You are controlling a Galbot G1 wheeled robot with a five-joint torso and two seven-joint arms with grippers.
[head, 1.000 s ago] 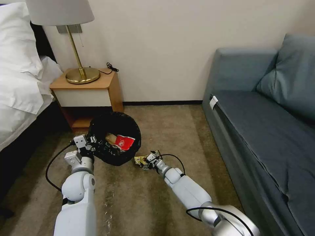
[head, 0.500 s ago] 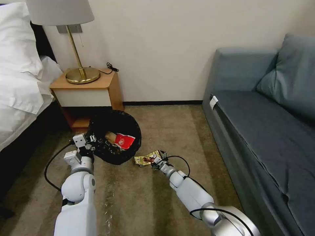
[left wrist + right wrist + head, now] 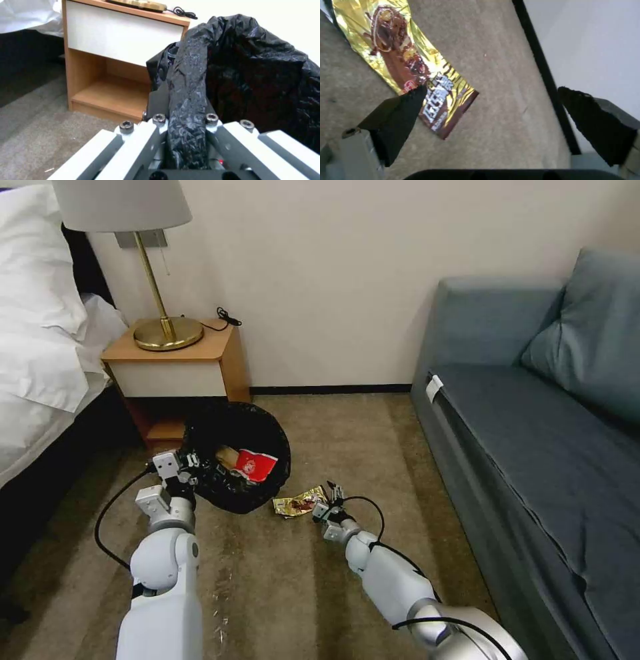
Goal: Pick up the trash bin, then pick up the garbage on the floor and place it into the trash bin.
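The left gripper (image 3: 189, 463) pinches the black-bagged rim of the trash bin (image 3: 235, 457), which is held up off the carpet in front of the nightstand (image 3: 175, 370) with a red carton (image 3: 254, 465) inside. The right arm stretches low over the floor, its gripper (image 3: 331, 496) spread wide just beside the gold wrapper (image 3: 298, 502) lying flat.

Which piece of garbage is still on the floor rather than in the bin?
The gold snack wrapper, flat on the carpet beside the open right gripper; the red-and-white carton lies inside the trash bin.
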